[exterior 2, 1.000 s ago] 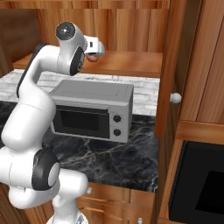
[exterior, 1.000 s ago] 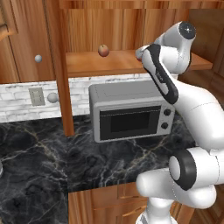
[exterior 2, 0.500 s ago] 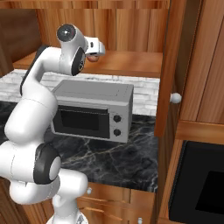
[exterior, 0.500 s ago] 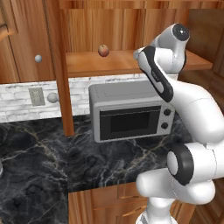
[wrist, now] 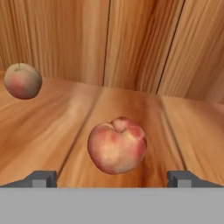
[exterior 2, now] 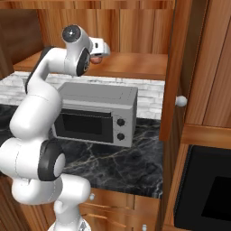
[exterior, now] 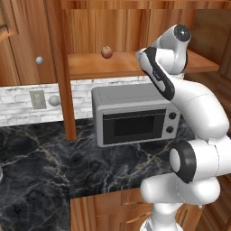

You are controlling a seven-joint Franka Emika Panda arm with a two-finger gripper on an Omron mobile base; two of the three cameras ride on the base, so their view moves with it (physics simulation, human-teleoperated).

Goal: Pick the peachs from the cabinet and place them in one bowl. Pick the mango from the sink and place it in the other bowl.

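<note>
cabinet (wrist: pixel 131 52) shelf, two peachs (wrist: pixel 117 145), end effector (wrist: pixel 111 178) spread

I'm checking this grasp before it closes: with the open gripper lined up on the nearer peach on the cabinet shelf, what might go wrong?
1. The nearer peach is round and sits free on the smooth shelf; a fingertip nudge may roll it away.
2. The gripper is open with the peach ahead of its tips; closing early may only pinch the front, and it could slip out.
3. A shove might send it toward the other peach.
</note>
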